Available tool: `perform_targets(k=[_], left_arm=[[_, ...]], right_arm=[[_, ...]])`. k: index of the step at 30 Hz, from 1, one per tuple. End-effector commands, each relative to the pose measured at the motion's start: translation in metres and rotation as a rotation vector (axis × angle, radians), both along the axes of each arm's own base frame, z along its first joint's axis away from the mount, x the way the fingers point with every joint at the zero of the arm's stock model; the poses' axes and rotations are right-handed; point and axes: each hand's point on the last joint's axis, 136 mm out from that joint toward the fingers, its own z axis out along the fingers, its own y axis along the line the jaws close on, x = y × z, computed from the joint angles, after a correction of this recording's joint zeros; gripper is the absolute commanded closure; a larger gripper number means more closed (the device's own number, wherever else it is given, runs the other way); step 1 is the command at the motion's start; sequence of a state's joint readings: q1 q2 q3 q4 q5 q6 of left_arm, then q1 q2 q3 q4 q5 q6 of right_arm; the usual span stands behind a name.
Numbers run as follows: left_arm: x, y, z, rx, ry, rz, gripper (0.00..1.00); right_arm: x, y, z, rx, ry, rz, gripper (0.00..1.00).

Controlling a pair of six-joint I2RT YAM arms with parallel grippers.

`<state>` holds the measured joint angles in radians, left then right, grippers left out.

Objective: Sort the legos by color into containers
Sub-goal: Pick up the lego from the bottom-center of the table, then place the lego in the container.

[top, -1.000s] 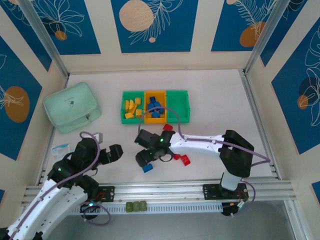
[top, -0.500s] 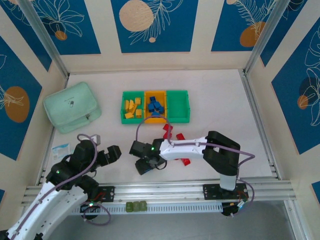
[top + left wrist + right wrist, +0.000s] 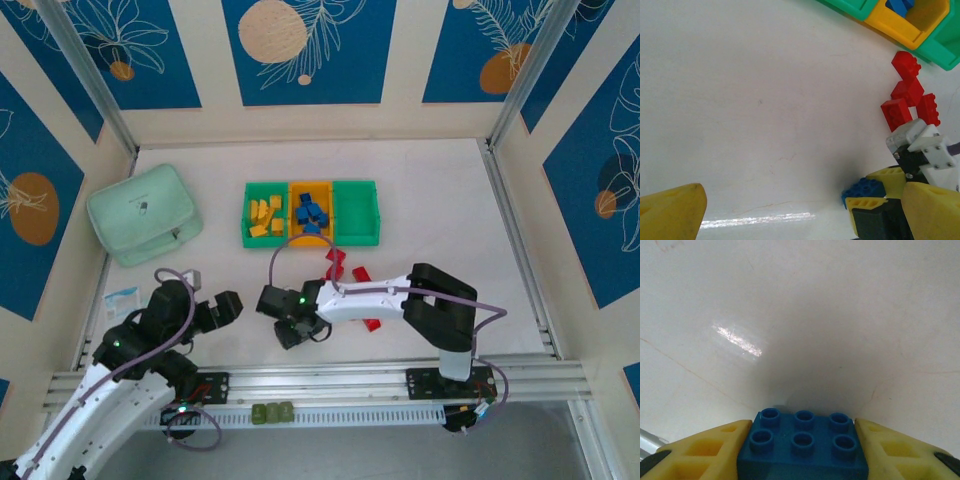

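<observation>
Bins of green and orange plastic hold yellow-orange bricks and blue bricks — red plastic bricks wait outside; right gripper pinches a stray blue brick, left gripper gapes empty.

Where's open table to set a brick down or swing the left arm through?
Widest bare table lies right of the bins, out to the side rail. Also free: the strip behind the bins, and between mint box and bins. Crowded: just before the bins, with red bricks and the right gripper on a blue brick.
</observation>
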<state>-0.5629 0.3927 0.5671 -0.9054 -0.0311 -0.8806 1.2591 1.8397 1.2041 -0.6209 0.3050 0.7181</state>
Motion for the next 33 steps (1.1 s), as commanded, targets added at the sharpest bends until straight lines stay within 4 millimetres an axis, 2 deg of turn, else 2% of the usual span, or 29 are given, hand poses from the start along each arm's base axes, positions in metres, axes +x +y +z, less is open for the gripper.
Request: perform_targets(k=[1,8,16,24,27,30,33], left_arm=[[0.005,-0.001,0.002,-0.003,-0.003,0.008,0.01],[0.02,-0.015,0.012,-0.008,-0.03,-0.036,0.01],[0.044,-0.033,0.02,-0.013,-0.076,-0.071,0.01],[0.068,-0.046,0.028,0.003,-0.107,-0.091,0.01],[0.076,-0.05,0.032,0.012,-0.117,-0.101,0.01],[0.082,-0.053,0.033,0.025,-0.121,-0.11,0.01],[0.086,-0.056,0.034,0.027,-0.123,-0.116,0.01]], right_arm=[[0.013,0.004,0.036,0.066,-0.037,-0.018,0.58],[0.059,-0.007,0.077,0.12,-0.112,-0.047,0.58],[0.149,-0.012,0.111,0.159,-0.225,-0.103,0.58],[0.248,-0.018,0.108,0.145,-0.306,-0.194,0.58],[0.279,-0.023,0.106,0.123,-0.333,-0.222,0.58],[0.301,-0.03,0.097,0.095,-0.333,-0.25,0.58],[0.315,-0.033,0.092,0.095,-0.343,-0.265,0.49]])
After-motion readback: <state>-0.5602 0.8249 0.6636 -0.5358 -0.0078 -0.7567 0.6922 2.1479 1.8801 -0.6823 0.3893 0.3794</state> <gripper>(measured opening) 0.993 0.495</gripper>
